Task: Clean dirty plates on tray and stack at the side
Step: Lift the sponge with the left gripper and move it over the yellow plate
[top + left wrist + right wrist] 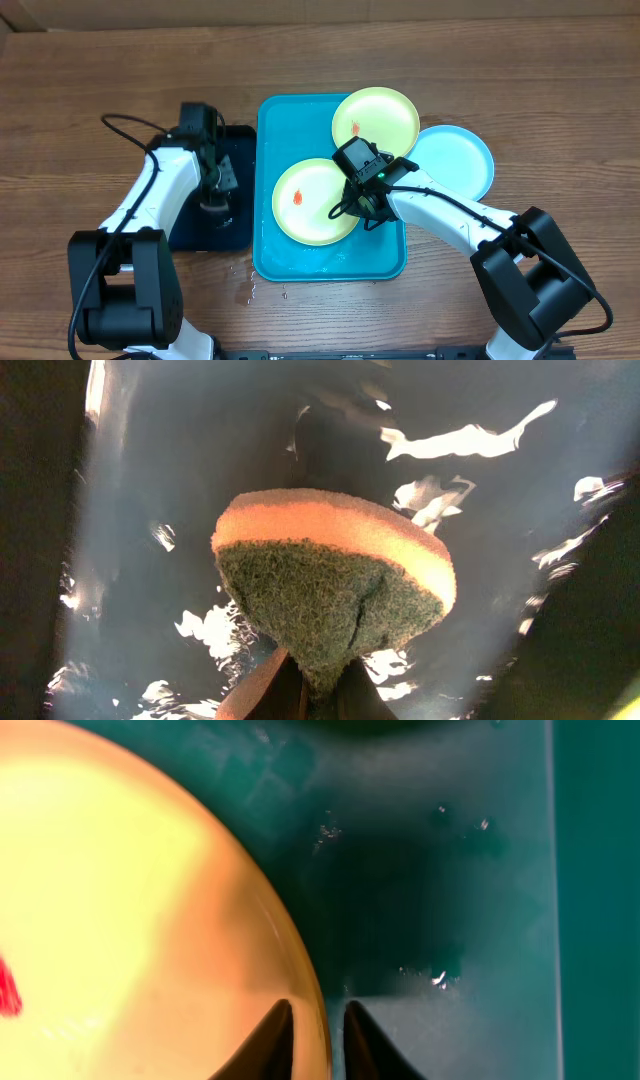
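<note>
A light green plate [305, 205] with a red smear [297, 196] lies in the turquoise tray [330, 262]. My right gripper [365, 207] is at this plate's right edge. In the right wrist view the plate [130, 920] has its rim between the two dark fingers of the right gripper [318, 1020], one on top and one outside, over the tray [430, 870]. A second green plate [385, 115] rests over the tray's back right corner. A light blue plate [460, 160] lies on the table to the right. My left gripper [212, 205] is shut on a sponge [330, 580].
A black tray [235, 225] sits left of the turquoise tray, wet and glinting under the sponge. Water drops lie on the wooden table [255, 290] near the turquoise tray's front left corner. Both arm bases stand at the front edge.
</note>
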Tool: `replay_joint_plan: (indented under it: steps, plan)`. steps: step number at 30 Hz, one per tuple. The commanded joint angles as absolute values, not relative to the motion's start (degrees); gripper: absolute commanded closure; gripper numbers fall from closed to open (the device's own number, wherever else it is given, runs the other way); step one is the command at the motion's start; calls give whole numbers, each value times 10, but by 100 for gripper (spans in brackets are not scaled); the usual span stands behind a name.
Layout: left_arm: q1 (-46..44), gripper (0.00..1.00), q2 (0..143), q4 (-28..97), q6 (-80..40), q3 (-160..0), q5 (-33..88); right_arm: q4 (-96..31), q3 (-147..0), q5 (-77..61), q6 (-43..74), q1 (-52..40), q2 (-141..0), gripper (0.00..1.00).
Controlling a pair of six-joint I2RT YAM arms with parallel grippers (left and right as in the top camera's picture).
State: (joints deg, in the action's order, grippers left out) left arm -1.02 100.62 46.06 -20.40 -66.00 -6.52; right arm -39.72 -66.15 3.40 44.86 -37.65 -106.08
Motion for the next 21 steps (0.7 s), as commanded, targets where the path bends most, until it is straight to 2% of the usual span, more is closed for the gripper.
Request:
replay_joint_plan:
  steps: [1,9,14,21]
  plan:
    - [-7,96,993,474,-193,-682,-62,-395,-656,43,452,-379,-1056,73]
    - [-7,95,994,433,-195,-623,-102,-396,-656,43,452,-379,-1056,73]
    - [-7,88,1001,375,-203,-573,-109,-395,-656,43,452,-379,-1056,72]
    - [-6,92,1023,360,-201,-557,-91,-395,-656,44,452,-379,-1056,72]
